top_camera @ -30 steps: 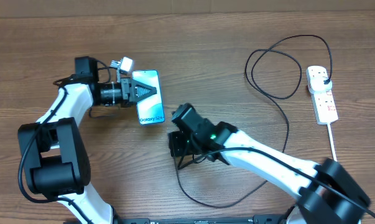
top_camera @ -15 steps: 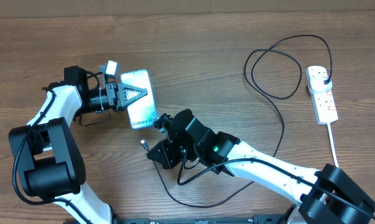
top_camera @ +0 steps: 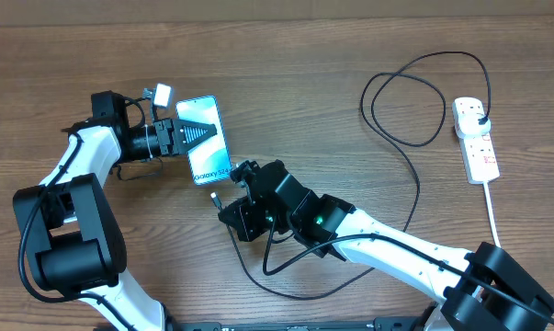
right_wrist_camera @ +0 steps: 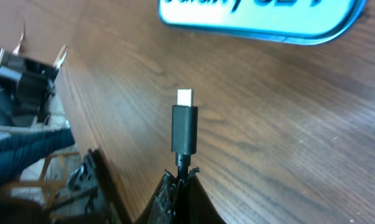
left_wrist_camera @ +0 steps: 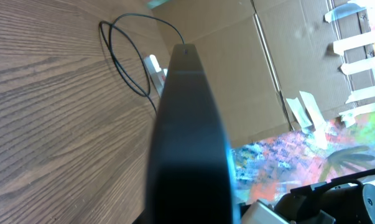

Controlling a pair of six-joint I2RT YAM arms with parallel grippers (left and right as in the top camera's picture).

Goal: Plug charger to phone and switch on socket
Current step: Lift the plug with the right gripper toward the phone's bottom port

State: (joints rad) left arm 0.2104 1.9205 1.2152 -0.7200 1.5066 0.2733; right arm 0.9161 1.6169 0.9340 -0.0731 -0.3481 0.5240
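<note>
In the upper left of the overhead view, the left gripper (top_camera: 192, 135) was clenched on the phone (top_camera: 211, 164). Its dark fingers lay over the upper half of the lit screen, and the phone sat tilted with its lower end toward the frame's centre. Just below that end, the right gripper (top_camera: 225, 208) pinched the charger (top_camera: 442, 53) behind its connector tip (top_camera: 214, 196). The tip pointed up at the phone's bottom edge, near it but apart. The cable trailed down through a loop at the lower middle, rose to the right and coiled in the upper right. It ended in a plug head (top_camera: 480, 114) seated in the top outlet of the socket (top_camera: 479, 152). The socket's white lead (top_camera: 492, 213) ran toward the lower right over the wooden table (top_camera: 304, 83).

In the left wrist view, the phone filled the centre as a dark, edge-on slab. The fingers could not be made out there, so the grip could not be judged from this view. The cable's loop lay in the upper left, with a bit of the white socket just beside the slab's edge and a cardboard wall (left_wrist_camera: 237, 62) behind.

In the right wrist view, the claw's fingers (right_wrist_camera: 168, 196) at the bottom centre were shut on the cable just under the black connector. The connector stood upright with its silver tip uppermost. The phone's lower edge crossed the top of the frame, with bare wood between the two.
</note>
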